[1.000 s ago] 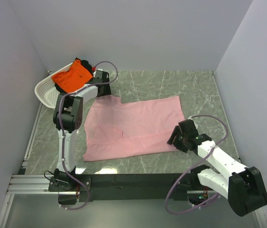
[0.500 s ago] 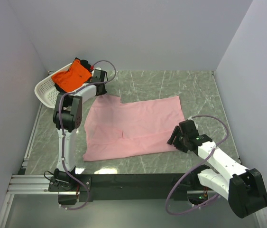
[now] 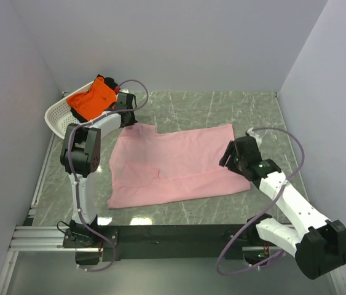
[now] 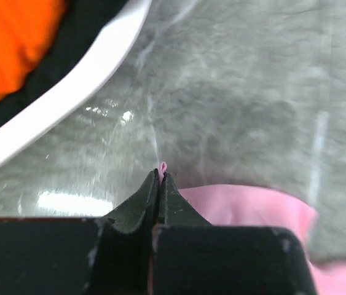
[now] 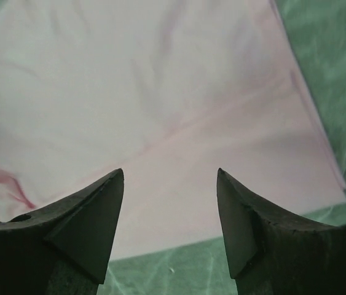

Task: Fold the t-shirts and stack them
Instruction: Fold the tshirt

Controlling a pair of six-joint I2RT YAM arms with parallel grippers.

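Your left arm rises from its base, bends at the elbow, and reaches toward the far-left corner of the table point(image 3: 222, 110). The left gripper point(image 3: 127, 115) points down at the far-left corner of the pink t-shirt point(image 3: 173, 163). In the wrist view the left gripper point(image 4: 161, 175) has its jaws pressed together, with a small fold of the pink t-shirt point(image 4: 246, 206) pinched at the tips.

Your right arm stretches forward and inward from its base. The right gripper point(image 3: 227, 157) hangs over the shirt's right edge. In its own view the right gripper point(image 5: 169, 175) has its jaws spread wide above the pink t-shirt point(image 5: 160, 92), holding nothing.

The pink t-shirt lies flat on the table with a few creases, between the two arms.

The white basket point(image 3: 59, 117) sits at the far left, tipped toward the wall. It holds the orange t-shirt point(image 3: 93, 98), bunched up on top of a dark cloth point(image 3: 108, 82). From the left wrist, the basket point(image 4: 80, 86) rim is near the gripper, with the orange t-shirt point(image 4: 7, 43) behind it.
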